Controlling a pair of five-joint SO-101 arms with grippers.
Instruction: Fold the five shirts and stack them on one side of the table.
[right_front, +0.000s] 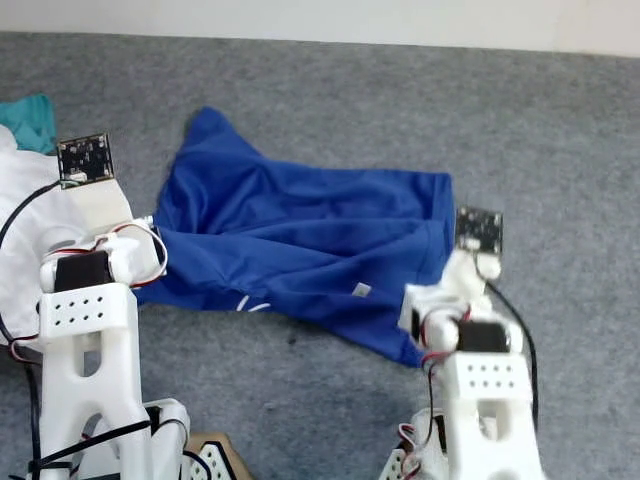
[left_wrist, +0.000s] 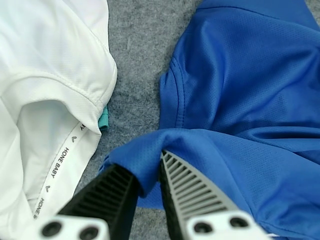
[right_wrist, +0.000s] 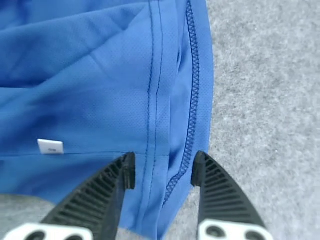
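A blue shirt (right_front: 300, 235) lies crumpled across the middle of the grey table. My left gripper (right_front: 142, 236) is at its left edge. In the left wrist view the left gripper (left_wrist: 148, 172) is shut on a raised fold of the blue shirt (left_wrist: 240, 90). My right gripper (right_front: 440, 304) is at the shirt's right edge. In the right wrist view the right gripper (right_wrist: 162, 164) stands open, with its fingers either side of the stitched hem of the blue shirt (right_wrist: 100, 90). A white shirt (right_front: 25, 230) (left_wrist: 45, 75) lies at the far left.
A teal shirt (right_front: 30, 118) peeks out beside the white one at the back left, its edge (left_wrist: 104, 120) showing under the white collar. A small white tag (right_wrist: 50, 147) sits on the blue fabric. Bare grey table (right_front: 560, 150) stretches to the right and along the back.
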